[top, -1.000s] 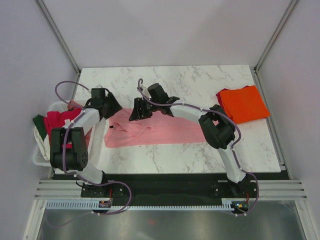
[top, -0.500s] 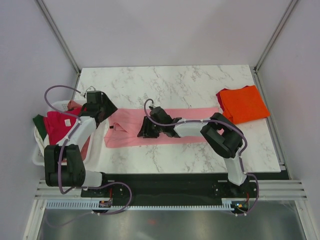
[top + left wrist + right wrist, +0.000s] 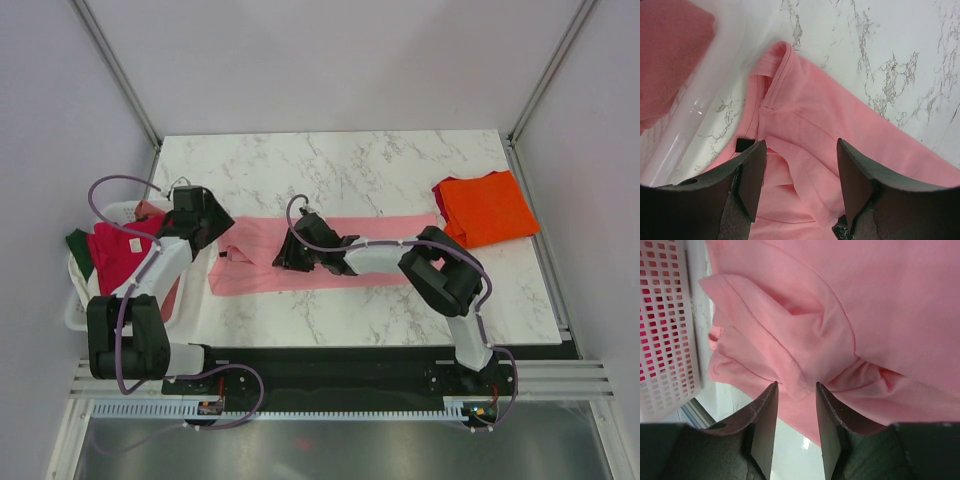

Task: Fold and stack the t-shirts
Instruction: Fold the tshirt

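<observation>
A light pink t-shirt (image 3: 250,275) lies spread across the middle of the marble table. My left gripper (image 3: 212,228) hovers over its left end by the collar (image 3: 782,55), jaws wide open (image 3: 800,172) with nothing between them. My right gripper (image 3: 287,254) is low over the shirt just right of that. Its jaws (image 3: 796,390) stand a narrow gap apart, with a folded sleeve edge of the pink t-shirt (image 3: 880,305) at the tips. A folded bright orange t-shirt (image 3: 487,208) lies at the far right.
A white plastic basket (image 3: 78,312) stands off the table's left edge, holding a crimson t-shirt (image 3: 118,252), a dark green one (image 3: 78,244) and a cream one (image 3: 86,282). Its lattice wall (image 3: 665,330) is close to the right gripper.
The right gripper came down from above the shirt to its left part, and its jaws narrowed. The left gripper drew slightly left, towards the basket. The pink shirt lies much as before.
</observation>
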Motion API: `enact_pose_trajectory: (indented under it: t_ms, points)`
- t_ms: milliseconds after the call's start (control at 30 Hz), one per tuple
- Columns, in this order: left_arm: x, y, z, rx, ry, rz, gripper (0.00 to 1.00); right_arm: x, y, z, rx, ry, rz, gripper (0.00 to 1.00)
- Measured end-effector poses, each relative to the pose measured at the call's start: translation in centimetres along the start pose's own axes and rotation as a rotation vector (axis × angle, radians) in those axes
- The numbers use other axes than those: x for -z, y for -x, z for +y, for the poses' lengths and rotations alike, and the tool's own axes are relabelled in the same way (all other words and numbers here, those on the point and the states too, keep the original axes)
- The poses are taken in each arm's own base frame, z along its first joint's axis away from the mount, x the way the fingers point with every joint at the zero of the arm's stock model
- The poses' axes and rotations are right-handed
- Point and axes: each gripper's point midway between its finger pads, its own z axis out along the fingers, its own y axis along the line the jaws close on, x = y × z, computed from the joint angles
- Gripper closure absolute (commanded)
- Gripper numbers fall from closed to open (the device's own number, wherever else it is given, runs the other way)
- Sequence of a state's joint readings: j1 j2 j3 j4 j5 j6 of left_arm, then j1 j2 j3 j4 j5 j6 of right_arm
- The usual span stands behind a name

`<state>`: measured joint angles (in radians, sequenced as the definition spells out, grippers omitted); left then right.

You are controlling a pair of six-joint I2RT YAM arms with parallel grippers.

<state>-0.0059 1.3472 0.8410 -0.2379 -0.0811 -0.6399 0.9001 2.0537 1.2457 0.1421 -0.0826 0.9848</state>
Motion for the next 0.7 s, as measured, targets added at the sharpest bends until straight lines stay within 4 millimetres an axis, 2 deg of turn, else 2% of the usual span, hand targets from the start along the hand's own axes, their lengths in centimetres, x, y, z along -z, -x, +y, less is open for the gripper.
enact_pose_trajectory:
  t_ms: [200, 500, 600, 700]
  points:
    - [-0.2, -1.0, 1.1, -0.003, 0.036, 0.016, 0.35, -1.0, 0.7, 0.9, -0.01, 0.014, -0.013, 0.58]
    - [-0.2, -1.2, 1.3, -0.004, 0.043, 0.021, 0.36, -1.2, 0.1, -0.1, 0.006, -0.03, -0.003, 0.57]
    - [-0.3, -1.7, 1.7, -0.005, 0.05, 0.031, 0.36, -0.7, 0.4, -0.5, 0.078, -0.064, -0.016, 0.56]
    - [-0.5, -2.7, 2.5, -0.007, 0.066, 0.052, 0.36, 1.0, 1.6, -1.1, 0.218, -0.123, -0.044, 0.56]
